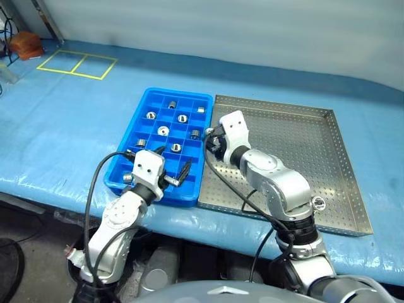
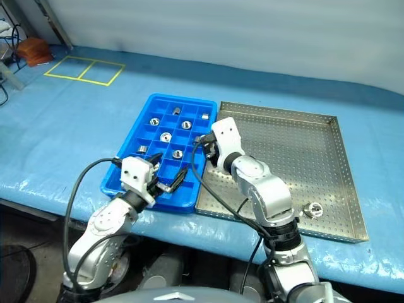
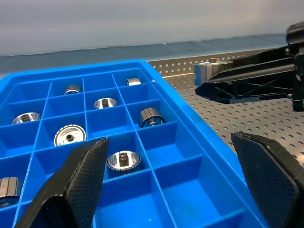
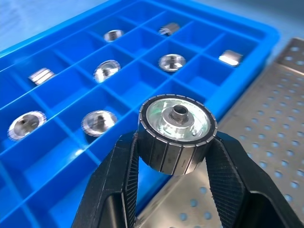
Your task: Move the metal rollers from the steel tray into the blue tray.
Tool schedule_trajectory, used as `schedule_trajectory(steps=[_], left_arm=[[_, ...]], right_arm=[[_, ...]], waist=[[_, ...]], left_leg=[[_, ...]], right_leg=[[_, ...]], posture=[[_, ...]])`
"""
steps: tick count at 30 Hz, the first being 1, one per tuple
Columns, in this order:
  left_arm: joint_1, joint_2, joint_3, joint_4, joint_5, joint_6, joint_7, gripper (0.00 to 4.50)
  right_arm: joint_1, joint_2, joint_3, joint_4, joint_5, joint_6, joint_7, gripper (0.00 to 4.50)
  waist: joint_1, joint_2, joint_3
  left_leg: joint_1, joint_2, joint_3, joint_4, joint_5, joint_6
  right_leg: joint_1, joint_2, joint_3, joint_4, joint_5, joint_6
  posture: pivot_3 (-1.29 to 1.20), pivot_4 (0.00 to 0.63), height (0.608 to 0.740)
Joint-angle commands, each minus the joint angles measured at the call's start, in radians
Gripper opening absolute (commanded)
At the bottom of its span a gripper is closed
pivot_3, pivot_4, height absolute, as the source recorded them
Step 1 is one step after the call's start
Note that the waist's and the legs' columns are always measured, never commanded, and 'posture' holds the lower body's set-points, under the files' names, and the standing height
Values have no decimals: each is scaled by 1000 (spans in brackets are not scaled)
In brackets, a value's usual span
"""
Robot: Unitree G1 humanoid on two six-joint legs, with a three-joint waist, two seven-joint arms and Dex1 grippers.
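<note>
My right gripper (image 4: 175, 159) is shut on a metal roller (image 4: 176, 135), a ribbed silver cylinder with a central hole. It hangs over the seam between the blue tray (image 1: 180, 93) and the steel tray (image 1: 303, 139). Several rollers lie in separate compartments of the blue tray, such as one roller (image 3: 122, 160). One more roller (image 1: 318, 203) rests near the steel tray's front right corner. The left gripper (image 3: 173, 175) is open with nothing in it, over the blue tray's near end. In the left wrist view, the right gripper (image 3: 223, 78) appears with its roller.
Both trays sit side by side on a blue-covered table, the steel one to the right. Yellow tape squares (image 1: 77, 64) mark the cover at the far left, beside a brown object (image 1: 26, 44). The table's front edge runs just below the trays.
</note>
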Motion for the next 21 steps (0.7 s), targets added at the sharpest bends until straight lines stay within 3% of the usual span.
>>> schedule_trajectory(steps=[1, 8, 15, 21], left_arm=[[42, 25, 31, -98, -70, 15, -47, 4500], [80, 36, 36, -131, -70, 36, -23, 4500], [99, 25, 33, -130, -73, 25, -17, 4500], [105, 28, 22, -120, -77, 13, -30, 4500]], right_arm=[[-16, 8, 16, -67, 53, 63, 41, 1721], [-1, 46, 12, -49, 115, 143, 64, 1721], [15, 14, 20, -67, 108, 185, 57, 1721], [46, -27, -16, -133, 116, 249, 51, 3677]], waist=[[9, 0, 0], [53, 0, 0], [104, 0, 0], [130, -1, 0]], left_leg=[[-1, 0, 0, 0, 0, 0], [-2, 0, 0, 0, 0, 0], [-4, 0, 1, 0, 0, 0], [-5, 0, 1, 0, 0, 0]], right_leg=[[-1, 0, 0, 0, 0, 0], [-3, -1, 0, 0, 0, 0], [-5, -1, 0, 0, 0, 0], [-5, -1, 0, 0, 0, 0]], posture=[[338, 150, 740], [379, 150, 740], [392, 150, 740], [367, 150, 740]])
